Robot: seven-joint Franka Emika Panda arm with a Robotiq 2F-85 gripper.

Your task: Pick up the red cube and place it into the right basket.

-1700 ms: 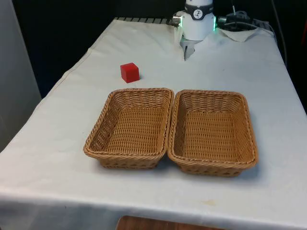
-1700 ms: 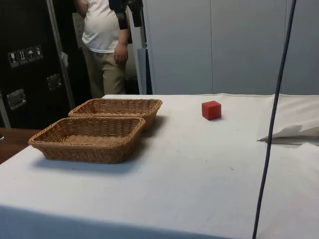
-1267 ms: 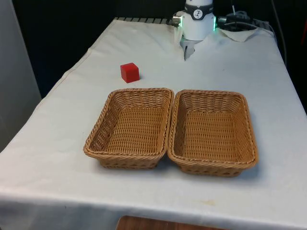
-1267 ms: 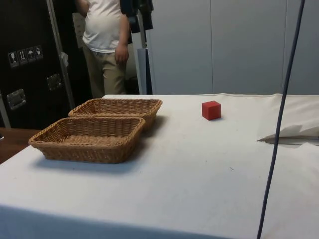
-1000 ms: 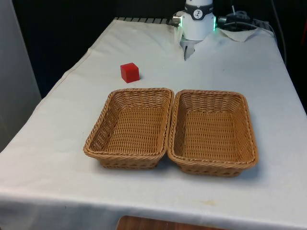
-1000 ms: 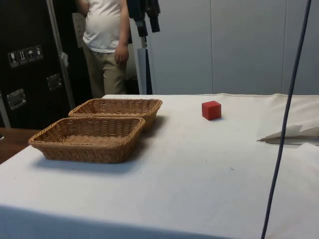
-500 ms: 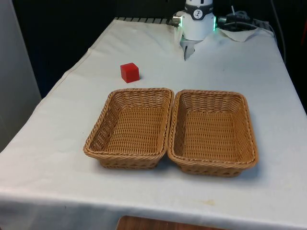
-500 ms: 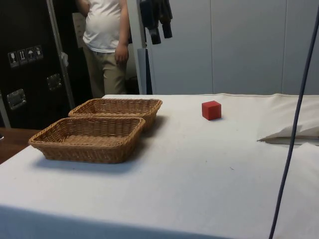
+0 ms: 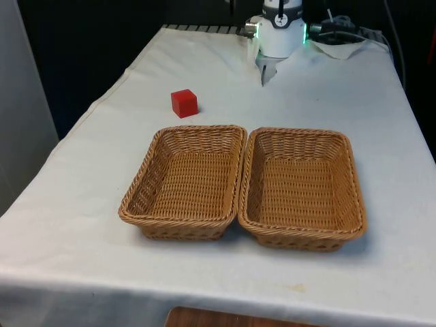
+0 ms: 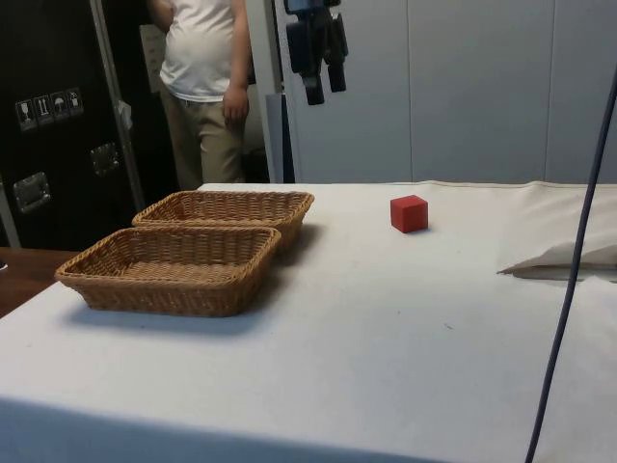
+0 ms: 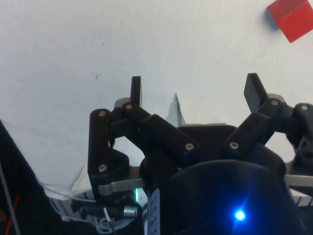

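Note:
The red cube (image 9: 184,103) rests on the white cloth beyond the left basket (image 9: 197,128), towards the front view's left. The right basket (image 9: 300,132) stands beside it, with nothing inside. In the side view the cube (image 10: 409,213) lies past the far basket (image 10: 231,220), and the right basket is the near one (image 10: 164,289). My gripper (image 10: 326,89) hangs high above the table, open, nothing between its fingers, above the far basket's end and short of the cube. In the wrist view the gripper (image 11: 194,90) is spread wide and the cube (image 11: 293,17) lies off to one side.
The robot base (image 9: 281,34) stands at the table's far end beside a raised fold of cloth (image 10: 569,258). A cable (image 10: 569,289) hangs across the side view. A person (image 10: 202,77) stands behind the baskets, off the table.
In the side view my gripper has come down and moved right, from above the baskets towards the cube. The hanging cable has swung right. Cube and baskets have not moved.

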